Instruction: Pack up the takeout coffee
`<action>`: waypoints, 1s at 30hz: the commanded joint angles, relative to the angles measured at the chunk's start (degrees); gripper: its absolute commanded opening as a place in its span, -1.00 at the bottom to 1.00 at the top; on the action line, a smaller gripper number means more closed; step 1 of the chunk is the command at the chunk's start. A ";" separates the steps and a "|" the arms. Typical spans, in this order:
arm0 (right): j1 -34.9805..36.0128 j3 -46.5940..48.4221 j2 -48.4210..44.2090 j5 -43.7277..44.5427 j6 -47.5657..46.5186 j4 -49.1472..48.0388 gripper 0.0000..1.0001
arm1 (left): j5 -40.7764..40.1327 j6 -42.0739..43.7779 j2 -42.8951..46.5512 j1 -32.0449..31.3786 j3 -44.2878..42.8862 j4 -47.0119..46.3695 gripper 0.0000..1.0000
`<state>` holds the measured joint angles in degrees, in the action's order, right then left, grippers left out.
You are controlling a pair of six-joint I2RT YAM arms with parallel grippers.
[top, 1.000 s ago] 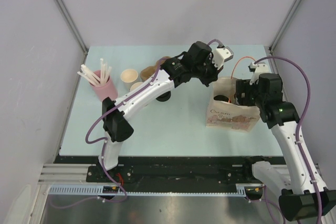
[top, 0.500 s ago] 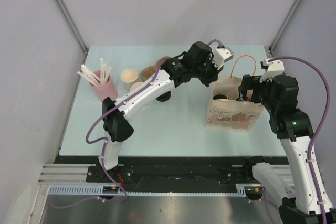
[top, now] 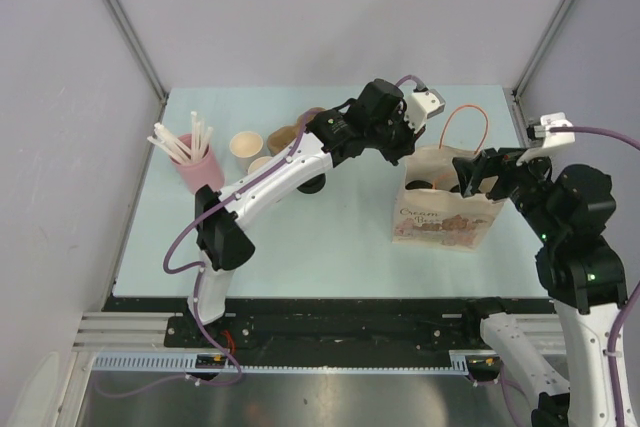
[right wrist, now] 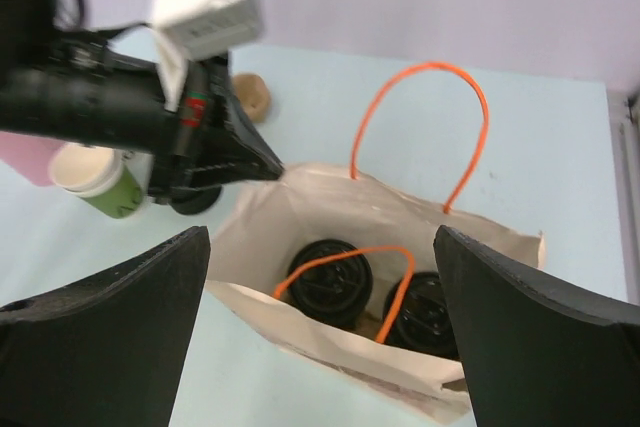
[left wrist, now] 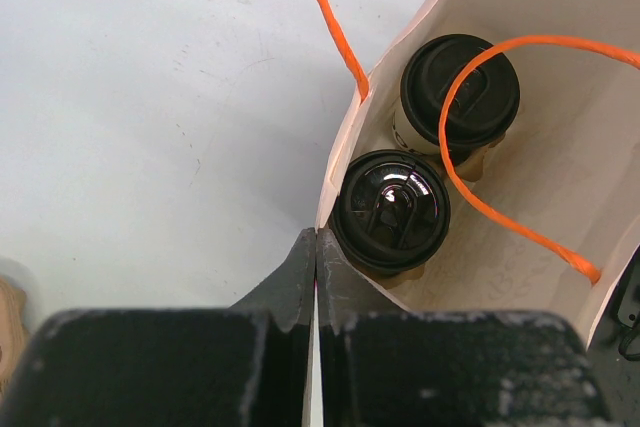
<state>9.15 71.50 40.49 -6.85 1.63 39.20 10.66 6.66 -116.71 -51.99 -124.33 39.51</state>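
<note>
Left gripper (left wrist: 316, 237) clenched tight on the far-left rim of the paper bag (top: 445, 222), pinching it open. Right gripper (right wrist: 320, 242) spread wide, holding nothing, hovering above the bag's mouth on the right of the table. Down inside I see both coffees upright: one lidded cup (left wrist: 390, 210), the second lidded cup (left wrist: 459, 87) just beside it. Packing looks done to me; only releasing that rim is left. Round black plastic lids, one glossy, thin creased paper walls, floppy orange cord handles (right wrist: 420, 72)
</note>
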 commanded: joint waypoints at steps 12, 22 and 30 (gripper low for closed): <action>0.26 3.46 -1.55 -5.01 1.98 -2.55 0.99 | 1.39 4.06 0.34 0.22 -2.41 -0.75 0.15; 0.26 3.73 -1.64 -5.80 3.29 -2.02 0.99 | -0.20 5.38 4.11 0.22 -2.58 -0.75 0.91; 0.26 3.73 -1.64 -5.89 4.44 -1.67 0.99 | -2.65 7.14 8.86 0.22 -1.18 -0.75 1.00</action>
<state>9.17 73.41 38.94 -12.16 4.82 38.20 9.26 9.69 -114.37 -52.01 -124.36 40.05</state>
